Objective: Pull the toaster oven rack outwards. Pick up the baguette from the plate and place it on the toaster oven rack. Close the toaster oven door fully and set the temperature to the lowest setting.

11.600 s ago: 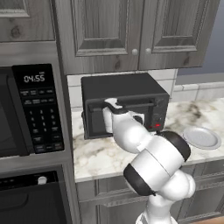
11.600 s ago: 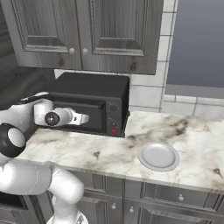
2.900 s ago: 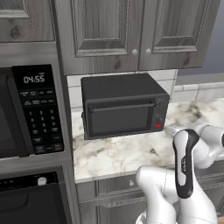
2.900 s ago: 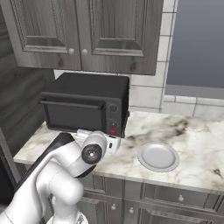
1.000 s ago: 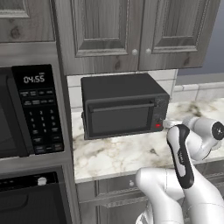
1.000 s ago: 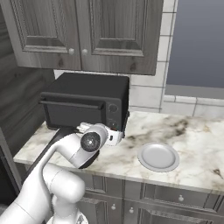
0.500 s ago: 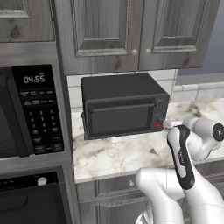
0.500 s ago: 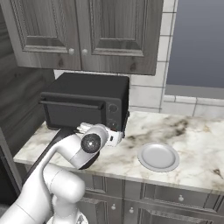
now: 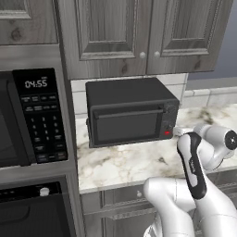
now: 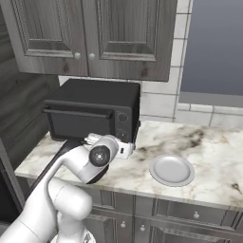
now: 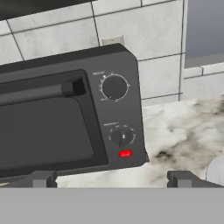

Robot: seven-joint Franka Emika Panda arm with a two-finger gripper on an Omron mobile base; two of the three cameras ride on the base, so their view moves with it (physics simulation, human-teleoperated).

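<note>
Standing on the marble-patterned counter (image 10: 209, 142) is one toaster oven (image 9: 129, 111), a matte black box with straight edges. Its door (image 11: 39, 127), a dark flat panel, is shut, and one thin bar handle (image 11: 39, 91) runs along the top edge of it. On the narrow strip at the right of the door I count two round dials, an upper dial (image 11: 114, 86) and a lower dial (image 11: 123, 137), and one small red light (image 11: 125, 153) under them. One round white plate (image 10: 172, 169) lies on the counter to the right of the oven, well apart from it, smooth and with nothing on it. The gripper (image 11: 111, 178) hovers in front of the control strip with its two dark finger tips (image 11: 41, 178) spread wide, holding nothing. Above hang two grey wooden cabinet doors (image 10: 90, 33) with panel frames and small round knobs. One black microwave (image 9: 32, 115) with a keypad stands to the left.
</note>
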